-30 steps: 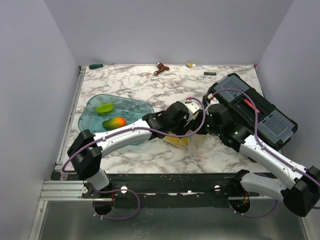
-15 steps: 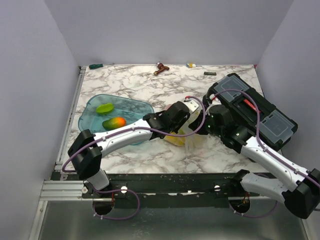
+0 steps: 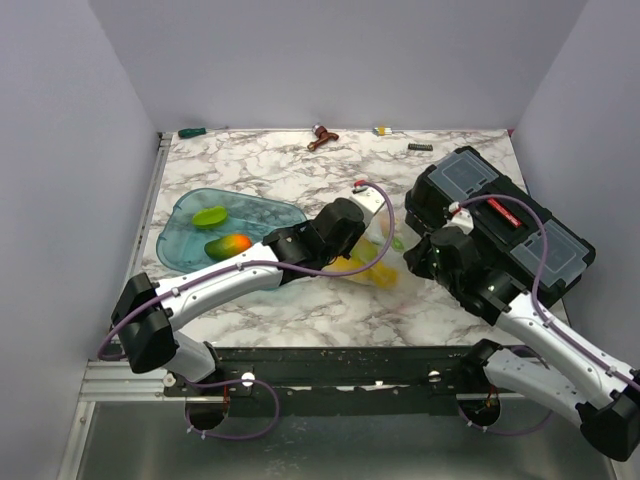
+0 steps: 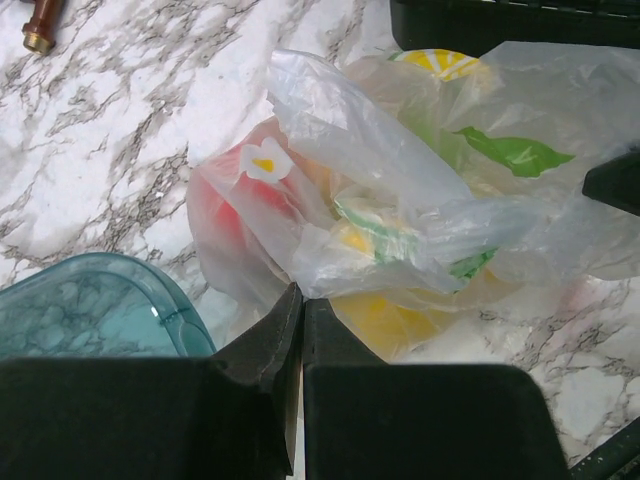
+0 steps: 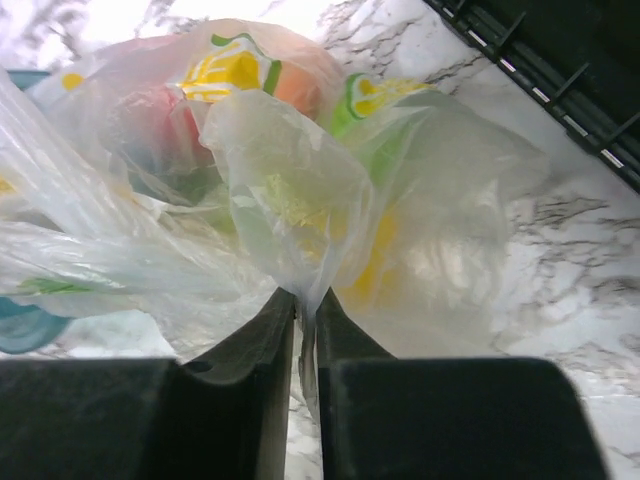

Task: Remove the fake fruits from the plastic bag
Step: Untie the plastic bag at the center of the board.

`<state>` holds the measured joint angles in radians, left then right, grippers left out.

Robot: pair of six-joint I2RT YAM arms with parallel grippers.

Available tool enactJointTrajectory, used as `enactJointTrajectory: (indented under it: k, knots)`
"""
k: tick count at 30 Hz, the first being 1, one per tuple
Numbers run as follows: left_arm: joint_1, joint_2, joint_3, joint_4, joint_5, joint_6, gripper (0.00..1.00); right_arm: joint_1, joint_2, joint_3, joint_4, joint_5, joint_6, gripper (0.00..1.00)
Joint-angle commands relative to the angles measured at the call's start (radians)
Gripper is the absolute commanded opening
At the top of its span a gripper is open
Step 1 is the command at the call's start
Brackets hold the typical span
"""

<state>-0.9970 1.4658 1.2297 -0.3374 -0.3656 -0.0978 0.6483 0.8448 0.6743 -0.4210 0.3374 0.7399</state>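
Note:
The crinkly clear plastic bag [image 3: 380, 262] lies mid-table between my two grippers, bulging with fake fruits. Through the film show a yellow one [image 4: 392, 322], a red one [image 4: 226, 208] and an orange one [image 5: 306, 86]. My left gripper [image 3: 372, 232] comes in from the tray side, its jaws shut with the bag's [image 4: 420, 200] film pinched at their tips. My right gripper [image 3: 407, 257] is at the bag's right side, its jaws nearly together with a twist of the bag [image 5: 290, 200] running between them. Two more fruits, a green one [image 3: 210, 216] and an orange-green one [image 3: 228, 244], lie in the teal tray [image 3: 180, 256].
A black toolbox [image 3: 500, 215] fills the right side, close behind the bag and the right arm. The tray's corner [image 4: 90, 310] sits just left of the left fingers. Small items lie along the back edge: a brown tool [image 3: 322, 137] and a green screwdriver [image 3: 191, 131].
My left gripper shut on the bag's film and rose toward the back with it. The right arm moved off to the right, and the bag spread out between the two.

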Motion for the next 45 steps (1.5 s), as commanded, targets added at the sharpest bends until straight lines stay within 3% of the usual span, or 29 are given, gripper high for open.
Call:
enactJointTrajectory:
  k: [1, 8, 10, 15, 20, 24, 31, 37, 40, 45]
  knots:
    - [0.006, -0.024, 0.006, 0.007, 0.040, -0.011, 0.00, -0.001, 0.033, 0.089, -0.123, 0.020, -0.116, 0.20]
    - [0.005, -0.026, 0.030, -0.025, 0.064, -0.037, 0.00, -0.001, 0.029, 0.209, -0.210, -0.058, -0.186, 0.60]
    - [0.006, -0.028, 0.027, -0.025, 0.055, -0.039, 0.00, -0.001, 0.034, 0.234, -0.233, -0.061, -0.206, 0.66]
    - [0.006, -0.029, 0.048, -0.047, 0.046, -0.042, 0.00, 0.093, 0.082, 0.287, -0.196, -0.090, -0.272, 0.72]
    - [0.006, -0.041, 0.034, -0.034, 0.040, -0.042, 0.00, 0.325, 0.191, 0.354, -0.190, 0.196, -0.225, 0.78]
    - [0.007, -0.046, 0.028, -0.037, 0.029, -0.048, 0.00, 0.340, 0.243, 0.370, -0.287, 0.391, -0.013, 0.81]
    - [0.012, -0.077, 0.018, -0.037, 0.029, -0.067, 0.00, 0.340, 0.146, 0.207, -0.278, 0.421, 0.096, 0.89]
    - [0.012, -0.079, 0.014, -0.028, 0.037, -0.066, 0.00, 0.340, 0.145, 0.128, -0.232, 0.422, 0.179, 0.77]
    - [0.012, -0.083, 0.003, -0.021, -0.008, -0.060, 0.00, 0.340, 0.130, 0.133, -0.263, 0.495, 0.233, 0.48]
    - [0.012, -0.098, 0.002, -0.024, 0.003, -0.062, 0.00, 0.339, 0.034, 0.104, -0.172, 0.453, 0.145, 0.19]
